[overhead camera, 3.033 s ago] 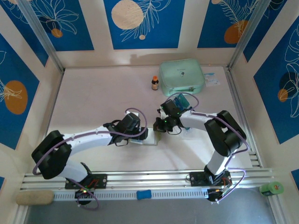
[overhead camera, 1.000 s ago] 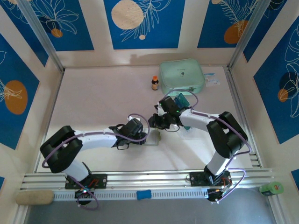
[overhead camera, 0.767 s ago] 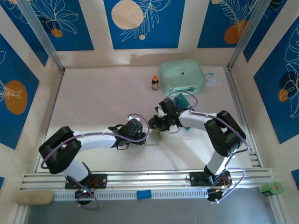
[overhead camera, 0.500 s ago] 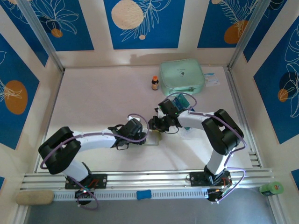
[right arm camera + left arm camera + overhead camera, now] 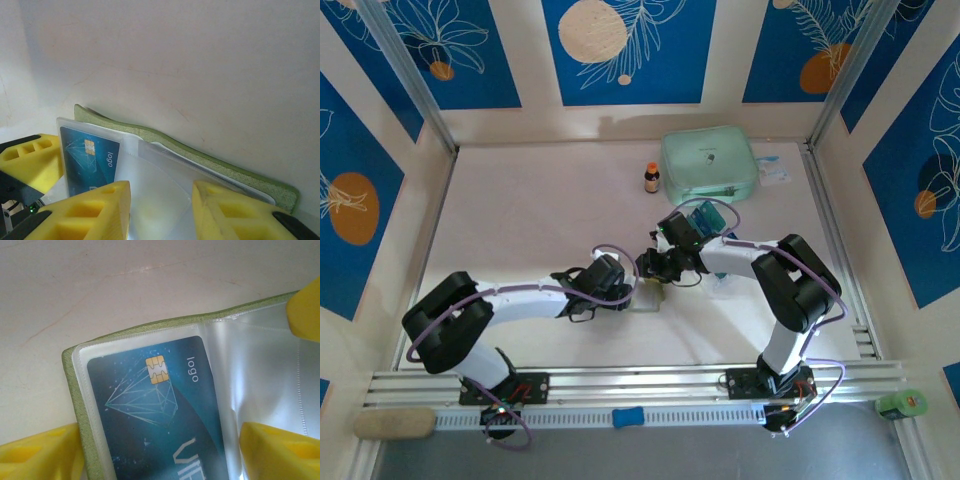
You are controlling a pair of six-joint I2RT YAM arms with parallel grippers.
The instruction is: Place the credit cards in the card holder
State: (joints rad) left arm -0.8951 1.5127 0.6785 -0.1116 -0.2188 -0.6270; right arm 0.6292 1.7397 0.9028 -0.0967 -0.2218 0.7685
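top view looking down, both wrist cameras close over card holder (image 5: 250,365)

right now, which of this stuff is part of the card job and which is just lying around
Part of the job:
- card holder, lying open
- credit card, already in its clear pocket
- stack of credit cards, behind the right arm

Just lying about:
- mint-green zip case
- small brown bottle, beside the case

Left end effector (image 5: 626,291) and right end effector (image 5: 654,268) at card holder (image 5: 648,299).
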